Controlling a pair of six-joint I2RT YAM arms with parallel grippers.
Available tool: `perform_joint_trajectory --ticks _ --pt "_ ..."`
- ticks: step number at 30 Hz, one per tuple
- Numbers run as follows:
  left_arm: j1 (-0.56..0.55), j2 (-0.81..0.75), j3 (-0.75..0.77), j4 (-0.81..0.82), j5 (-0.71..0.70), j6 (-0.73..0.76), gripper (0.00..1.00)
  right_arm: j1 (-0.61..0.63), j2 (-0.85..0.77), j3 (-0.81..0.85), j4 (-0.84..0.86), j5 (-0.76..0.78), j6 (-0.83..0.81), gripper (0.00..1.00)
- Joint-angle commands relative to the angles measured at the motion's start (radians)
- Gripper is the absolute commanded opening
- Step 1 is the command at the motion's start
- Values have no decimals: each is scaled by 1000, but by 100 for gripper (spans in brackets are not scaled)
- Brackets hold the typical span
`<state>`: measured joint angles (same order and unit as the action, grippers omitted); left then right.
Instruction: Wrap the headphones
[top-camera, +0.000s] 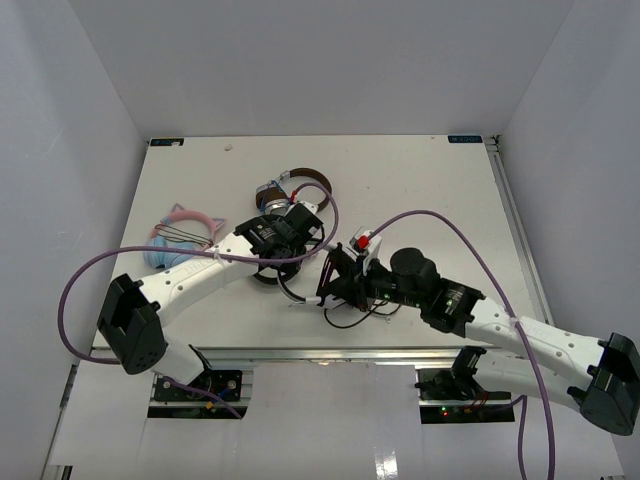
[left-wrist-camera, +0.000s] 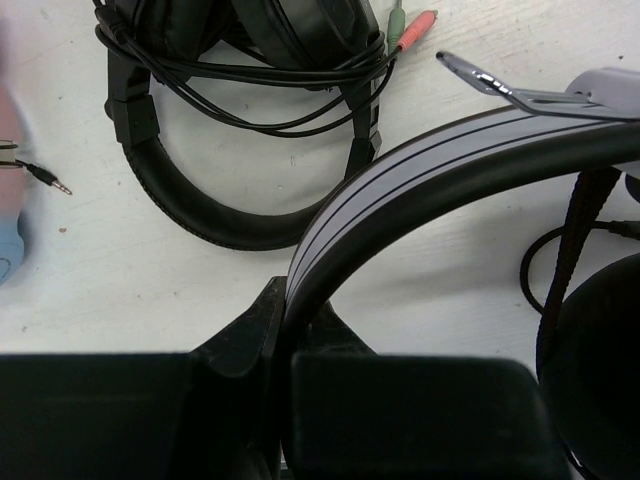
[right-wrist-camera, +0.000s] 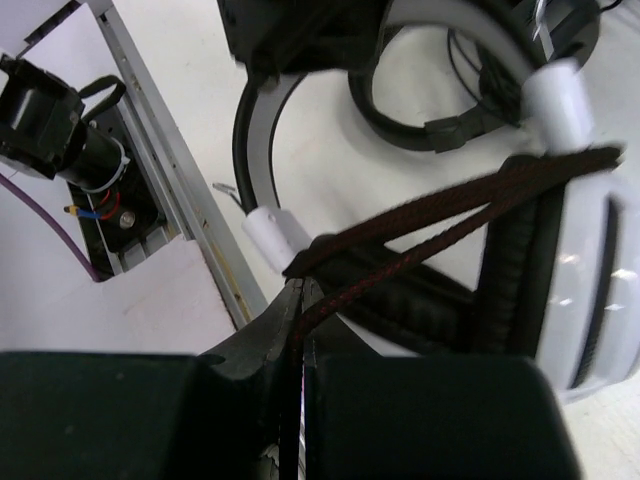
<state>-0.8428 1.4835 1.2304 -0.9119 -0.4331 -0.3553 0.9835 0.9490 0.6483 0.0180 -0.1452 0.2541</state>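
Note:
The white headphones (right-wrist-camera: 258, 150) with black ear pads (left-wrist-camera: 600, 350) are held up over the table's middle, mostly hidden under both grippers in the top view (top-camera: 292, 292). My left gripper (left-wrist-camera: 285, 300) is shut on their white, black-lined headband (left-wrist-camera: 420, 170); it also shows in the top view (top-camera: 288, 238). My right gripper (right-wrist-camera: 303, 285) is shut on their thin dark braided cable (right-wrist-camera: 430, 245), which runs taut up to the right across a white ear cup (right-wrist-camera: 600, 300). In the top view the right gripper (top-camera: 327, 284) sits just right of the left one, with a cable loop (top-camera: 350, 320) below it.
All-black headphones (left-wrist-camera: 200, 210) with pink and green plugs (left-wrist-camera: 412, 25) lie right beside the white ones. Brown-banded silver headphones (top-camera: 298, 188) lie behind. Pink-and-blue headphones (top-camera: 180, 240) lie at the left. The table's metal front rail (right-wrist-camera: 180, 200) is close to the right gripper.

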Motion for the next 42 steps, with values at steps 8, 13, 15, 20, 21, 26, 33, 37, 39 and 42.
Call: perform_joint_trajectory --ticks 8,13,15,20,21,26,33,37,39,42 --pt "45 -128 9 90 29 -153 0 178 -44 -171 294 99 57 8" --pt "48 -157 20 90 66 -198 0 235 -20 -180 311 159 78 9" --pt "56 -165 28 87 71 -211 0 266 -15 -184 310 206 79 12" --pt "70 -197 29 111 111 -239 0 333 10 -193 315 308 82 15" --pt "70 -205 27 120 126 -240 0 344 21 -192 312 332 82 15" --pt "73 -240 47 120 156 -246 0 402 76 -206 314 497 78 16" --pt "74 -277 68 93 167 -265 0 454 189 -244 400 631 59 17" --pt "75 -297 72 81 172 -273 0 454 220 -277 451 663 56 17" --pt "75 -306 80 70 165 -274 0 454 228 -300 481 675 57 17" --pt "75 -321 97 59 168 -276 0 454 235 -349 546 680 59 17"
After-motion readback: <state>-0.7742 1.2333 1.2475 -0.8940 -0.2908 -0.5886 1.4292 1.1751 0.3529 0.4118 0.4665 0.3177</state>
